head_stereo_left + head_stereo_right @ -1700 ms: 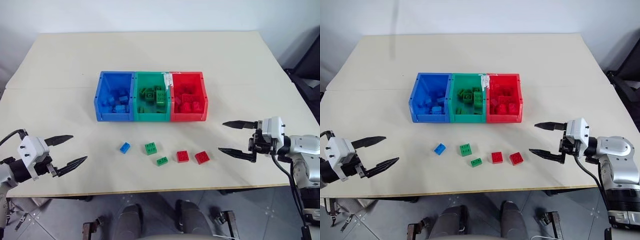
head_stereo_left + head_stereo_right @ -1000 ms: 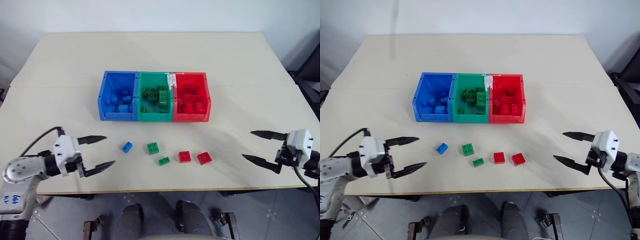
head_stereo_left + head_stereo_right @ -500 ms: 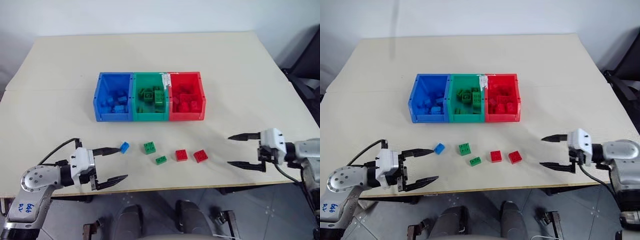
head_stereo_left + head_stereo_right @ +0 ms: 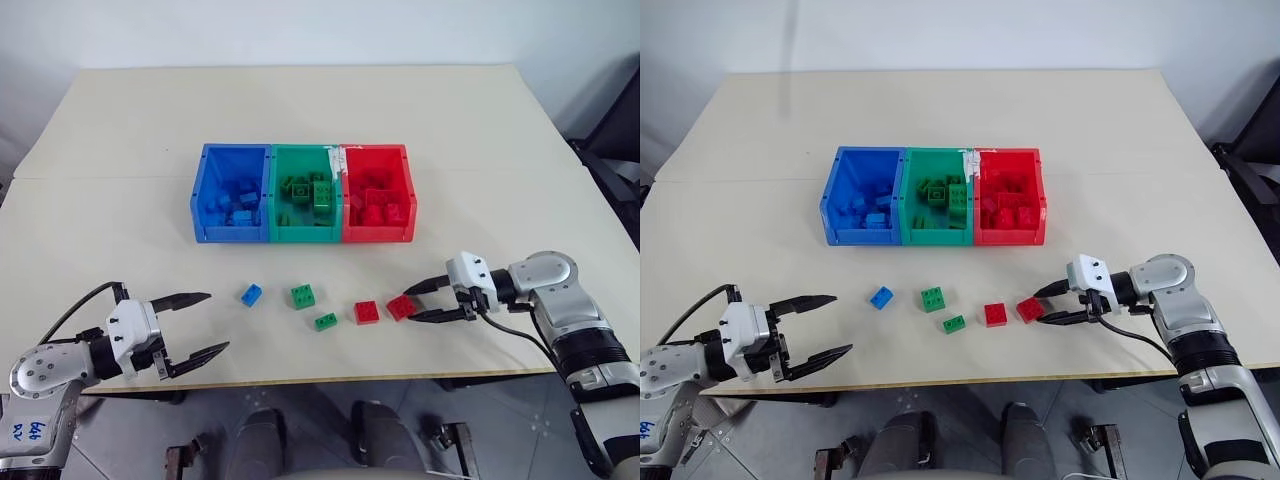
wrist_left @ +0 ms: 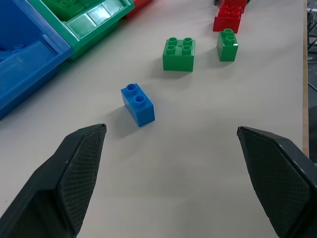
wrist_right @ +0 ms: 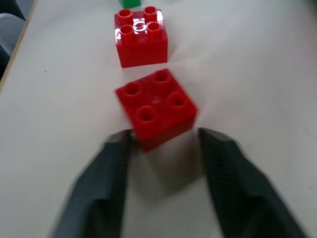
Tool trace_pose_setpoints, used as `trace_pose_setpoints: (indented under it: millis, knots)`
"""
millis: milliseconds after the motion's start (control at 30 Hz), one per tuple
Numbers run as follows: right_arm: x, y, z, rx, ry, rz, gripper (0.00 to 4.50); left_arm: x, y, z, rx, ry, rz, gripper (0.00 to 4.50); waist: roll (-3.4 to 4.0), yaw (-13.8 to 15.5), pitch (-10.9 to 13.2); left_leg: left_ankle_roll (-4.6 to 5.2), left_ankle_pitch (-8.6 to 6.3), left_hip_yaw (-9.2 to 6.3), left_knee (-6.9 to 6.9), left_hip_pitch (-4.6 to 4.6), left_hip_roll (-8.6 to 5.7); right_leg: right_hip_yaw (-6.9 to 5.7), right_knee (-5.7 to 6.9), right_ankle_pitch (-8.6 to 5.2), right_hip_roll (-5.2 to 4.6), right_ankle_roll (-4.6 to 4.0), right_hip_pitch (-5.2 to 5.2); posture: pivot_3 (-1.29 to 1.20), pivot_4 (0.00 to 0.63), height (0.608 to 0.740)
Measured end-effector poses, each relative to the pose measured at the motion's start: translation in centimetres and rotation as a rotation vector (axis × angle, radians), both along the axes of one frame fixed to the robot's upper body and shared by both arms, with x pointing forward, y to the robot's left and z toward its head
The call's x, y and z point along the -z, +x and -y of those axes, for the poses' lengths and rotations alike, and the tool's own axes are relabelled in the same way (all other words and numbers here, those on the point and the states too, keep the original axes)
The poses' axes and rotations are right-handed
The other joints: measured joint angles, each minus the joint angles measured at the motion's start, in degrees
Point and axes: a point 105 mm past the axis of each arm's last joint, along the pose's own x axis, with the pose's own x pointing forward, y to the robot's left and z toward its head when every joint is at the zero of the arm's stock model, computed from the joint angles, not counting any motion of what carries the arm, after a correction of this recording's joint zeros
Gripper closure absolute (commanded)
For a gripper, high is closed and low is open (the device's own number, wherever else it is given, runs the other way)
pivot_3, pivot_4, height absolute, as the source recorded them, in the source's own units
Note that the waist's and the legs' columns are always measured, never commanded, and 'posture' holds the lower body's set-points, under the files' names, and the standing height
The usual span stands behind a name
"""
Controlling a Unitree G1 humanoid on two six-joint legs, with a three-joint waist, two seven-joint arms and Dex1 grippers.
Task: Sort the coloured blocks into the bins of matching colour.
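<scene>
Left claw [image 4: 196,325] spread wide, level; right claw [image 4: 412,303] narrowed, pointing left

A beige table [image 4: 300,110] carries three joined bins near its middle — blue [image 4: 232,233], green [image 4: 305,236], red [image 4: 378,234]. In front lies a row of loose blocks: one blue [image 4: 251,294], two green [image 4: 303,296] [image 4: 325,322], two red [image 4: 366,312] [image 4: 399,307].

Loads of open table [image 4: 130,180] sitting around the bins [image 4: 303,193]. Up front, five loose blocks [image 4: 327,303] are crowding the strip near the edge, with the right gripper [image 4: 412,303] taking up space beside the rightmost red block [image 4: 400,306].
</scene>
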Motion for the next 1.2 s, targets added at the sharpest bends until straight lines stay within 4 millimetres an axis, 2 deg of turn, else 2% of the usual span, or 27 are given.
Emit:
trace_pose_setpoints:
  millis: [67,167,267,400,500,667,800,1000,1133,1200]
  knots:
    - [0.0,-0.1,0.0,0.001,0.012,-0.005,3.97,0.0,0.0,0.0,-0.008,-0.004,0.002,0.00,0.00,0.0,0.0,-0.01,-0.01,0.02,0.00,0.00,0.02,0.00,-0.01,0.00,0.01,0.00,0.00,0.00,0.150,0.740]
    - [-0.8,-0.1,0.0,0.019,0.067,-0.002,3.97,0.1,0.0,0.0,-0.021,-0.013,0.008,0.00,0.00,0.0,0.0,-0.01,-0.02,0.03,0.01,0.00,0.03,0.00,-0.01,0.00,0.01,0.00,0.00,0.00,0.150,0.740]
    - [-3.0,0.3,0.1,0.054,0.156,0.023,3.97,0.1,0.1,0.2,-0.034,-0.027,0.019,0.00,0.00,0.0,0.0,-0.04,-0.05,0.05,0.02,0.01,0.07,-0.01,-0.01,0.00,0.02,0.00,-0.01,0.00,0.150,0.740]
    - [-4.3,0.4,0.8,0.074,0.152,0.053,3.97,0.0,0.2,0.3,-0.044,-0.036,0.028,0.00,0.00,0.0,0.0,-0.06,-0.09,0.06,0.02,0.01,0.10,-0.02,-0.03,-0.01,0.04,-0.02,-0.01,0.00,0.150,0.740]
    - [-4.1,0.4,0.9,0.089,0.127,0.026,3.38,0.0,0.4,0.5,-0.038,-0.040,0.030,0.00,0.00,0.0,0.0,-0.05,-0.10,0.07,0.03,0.01,0.10,-0.02,-0.04,-0.01,0.04,-0.03,-0.02,0.00,0.150,0.740]
    - [-3.7,0.9,0.1,0.033,0.032,0.040,1.73,-0.3,0.8,1.8,0.026,-0.041,0.045,0.00,0.00,0.0,0.0,-0.05,-0.10,0.14,0.03,0.01,0.12,-0.07,-0.03,-0.01,0.04,-0.03,-0.05,0.00,0.150,0.740]
    - [-2.6,1.6,-0.9,-0.058,-0.065,0.073,0.35,-0.1,0.9,3.2,0.116,-0.017,0.041,0.00,0.00,-0.2,0.0,-0.06,-0.11,0.22,0.03,0.01,0.14,-0.07,-0.03,-0.01,0.07,-0.02,-0.08,0.00,0.150,0.740]
    - [-1.0,1.9,-3.0,-0.189,-0.120,0.083,0.35,-0.1,1.0,3.7,0.154,-0.005,0.038,0.00,0.01,-0.3,0.0,-0.05,-0.13,0.29,0.05,0.00,0.18,-0.06,-0.01,-0.01,0.08,-0.02,-0.11,0.00,0.150,0.740]
    - [-1.1,2.0,-3.7,-0.251,-0.143,0.107,0.35,0.0,0.9,3.8,0.156,-0.004,0.034,0.00,0.01,-0.3,0.0,-0.05,-0.14,0.28,0.06,0.01,0.21,-0.06,-0.01,-0.01,0.08,-0.03,-0.11,0.00,0.150,0.740]
    - [-0.9,1.8,-4.2,-0.279,-0.146,0.097,0.74,0.0,0.9,3.8,0.159,-0.003,0.034,0.00,0.01,-0.3,0.0,-0.07,-0.15,0.28,0.06,0.02,0.27,-0.06,0.00,-0.03,0.11,-0.05,-0.11,0.00,0.150,0.740]
